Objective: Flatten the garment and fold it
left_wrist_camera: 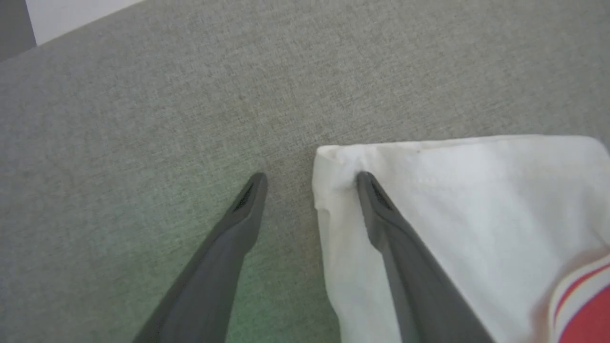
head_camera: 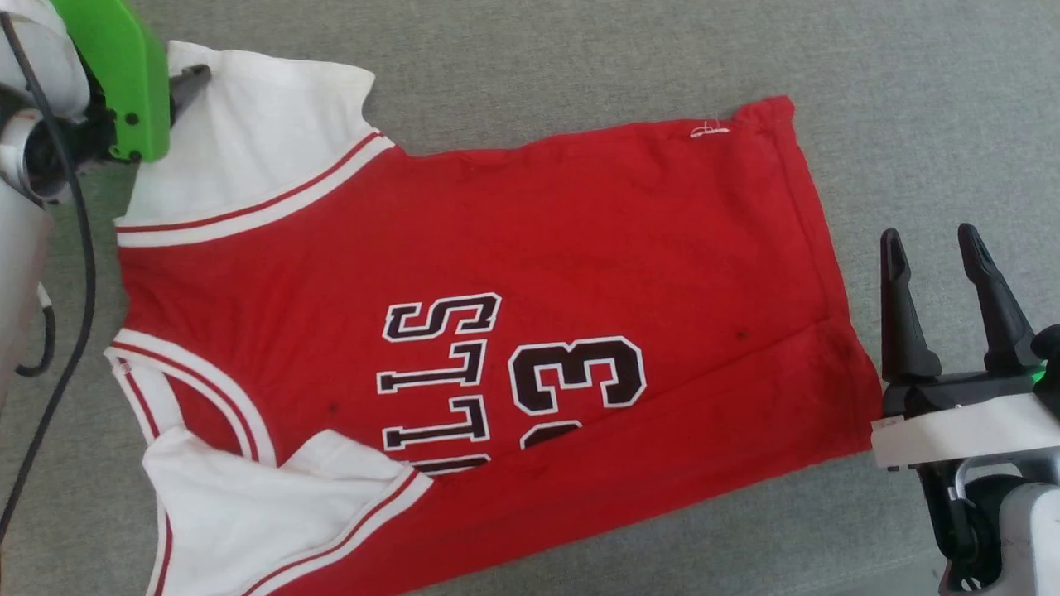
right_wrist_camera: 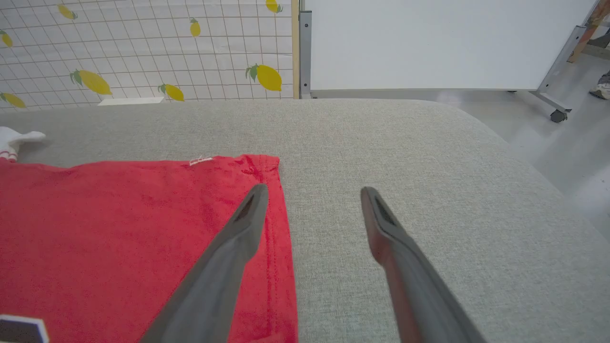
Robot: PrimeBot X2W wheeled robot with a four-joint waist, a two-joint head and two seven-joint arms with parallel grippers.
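Two dark-fingered hands are spread wide, and nothing is held by either. The left hand is seen at the upper left of the head view, with one finger over the upper white sleeve and one over the grey cloth-covered desk. The right hand is seen at the right, beside the hem. The red jersey shirt with white sleeves and black letters is laid across the middle of the desk. Its lower edge is folded over the letters. If the sleeve is pinched badly, only one layer could be caught, and the shirt could be dragged and bunched.
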